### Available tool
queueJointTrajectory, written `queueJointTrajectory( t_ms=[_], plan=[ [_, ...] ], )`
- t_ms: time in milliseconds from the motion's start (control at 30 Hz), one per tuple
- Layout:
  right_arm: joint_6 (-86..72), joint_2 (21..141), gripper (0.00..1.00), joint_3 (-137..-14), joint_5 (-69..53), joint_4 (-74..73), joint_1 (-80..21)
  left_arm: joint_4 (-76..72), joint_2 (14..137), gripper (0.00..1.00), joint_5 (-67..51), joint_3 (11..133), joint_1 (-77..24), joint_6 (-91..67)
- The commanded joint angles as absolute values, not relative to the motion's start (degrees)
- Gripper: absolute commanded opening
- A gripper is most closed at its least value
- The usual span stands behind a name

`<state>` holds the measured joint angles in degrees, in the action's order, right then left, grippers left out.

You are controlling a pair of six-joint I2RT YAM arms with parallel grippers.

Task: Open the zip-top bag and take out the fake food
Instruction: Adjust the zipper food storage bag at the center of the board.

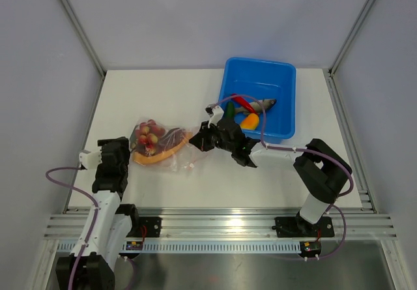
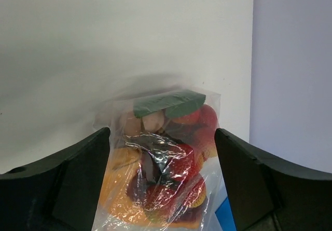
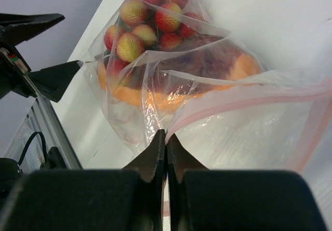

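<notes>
The zip-top bag [image 1: 163, 145] lay on the counter [image 1: 150, 94] left of centre, btw the two arms. The blue tub [image 1: 287, 81] sat well apart at back right. The right end effector [image 3: 166, 137] was pinched tight on a fold of the bag's clear film, just beside the pink zipper strip [image 3: 249, 102]. The left end effector [image 2: 162, 137] stood wide, w/ the bag's full end just ahead of it; it looked to be touching nothing.

Handling, prob.: the film looked thin, soft, crinkly and slick, w/ no stiffness of its own, so it'd sag and slip rather than keep shape. The contents, a red grape bunch [image 3: 150, 13] and an orange piece [image 3: 244, 67], looked like hard, light plastic. Not fragile, but enough weight to drag the full end down if lifted. Best hold was prob. the zipper strip or the lip just under it, thicker and less slick than the film. A 2nd hold could go on the opposite lip.

The tub held a grey fish [image 1: 264, 103], green cucumber [image 1: 230, 110], red pepper [image 1: 242, 100] and an orange-yellow piece [image 1: 249, 122].

Hard to make out:
- Whether the zipper was open or sealed; the strip ran out of the right wrist frame.
- In top view the right end effector covered the bag's mouth.
- A dark green card-like item [image 2: 167, 102] inside the bag couldn't be identified.
- The bag's near part was cut off in left wrist view.
- No pale egg could be found.
</notes>
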<state>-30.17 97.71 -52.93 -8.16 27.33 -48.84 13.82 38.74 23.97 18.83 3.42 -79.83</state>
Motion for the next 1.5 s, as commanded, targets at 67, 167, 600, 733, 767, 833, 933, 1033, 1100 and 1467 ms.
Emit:
queueJointTrajectory(
  t_ms=[67,167,600,733,767,833,933,1033,1100,1467],
  plan=[
    [-27.9,97.5,0.02,-56.1,-6.7,25.8,-48.4,9.8,40.7,0.88,22.4,23.3,3.2,-70.3],
    [-27.4,97.6,0.02,-56.9,-6.2,23.9,-48.4,8.4,43.5,0.88,20.6,23.4,3.3,-69.2],
    [-25.4,98.3,0.02,-59.2,-4.3,20.8,-48.2,11.5,50.6,0.81,19.2,23.8,3.2,-71.2],
    [-25.2,98.3,0.02,-59.1,-4.2,20.7,-48.2,11.4,53.2,0.74,18.3,23.5,3.3,-71.8],
    [-25.2,98.2,0.02,-59.2,-4.2,20.6,-48.2,11.4,53.3,0.71,18.2,23.3,3.3,-72.4],
    [-25.3,98.1,0.02,-59.1,-4.2,20.7,-48.2,11.9,53.4,0.67,19.1,22.6,3.3,-73.3],
    [-25.2,97.8,0.02,-58.9,-4.1,20.7,-48.1,11.5,53.3,0.57,19.7,21.4,4.0,-75.3],
    [-25.5,97.7,0.02,-58.8,-4.3,20.7,-48.2,11.7,53.1,0.48,20.2,21.1,5.1,-75.9],
    [-25.6,97.9,0.02,-58.8,-4.5,20.7,-48.1,12.0,52.6,0.46,20.7,21.0,5.4,-76.4],
    [-25.8,99.1,0.02,-59.2,-4.9,20.8,-48.1,13.8,48.0,0.11,21.8,21.4,5.3,-75.6]
  ],
)
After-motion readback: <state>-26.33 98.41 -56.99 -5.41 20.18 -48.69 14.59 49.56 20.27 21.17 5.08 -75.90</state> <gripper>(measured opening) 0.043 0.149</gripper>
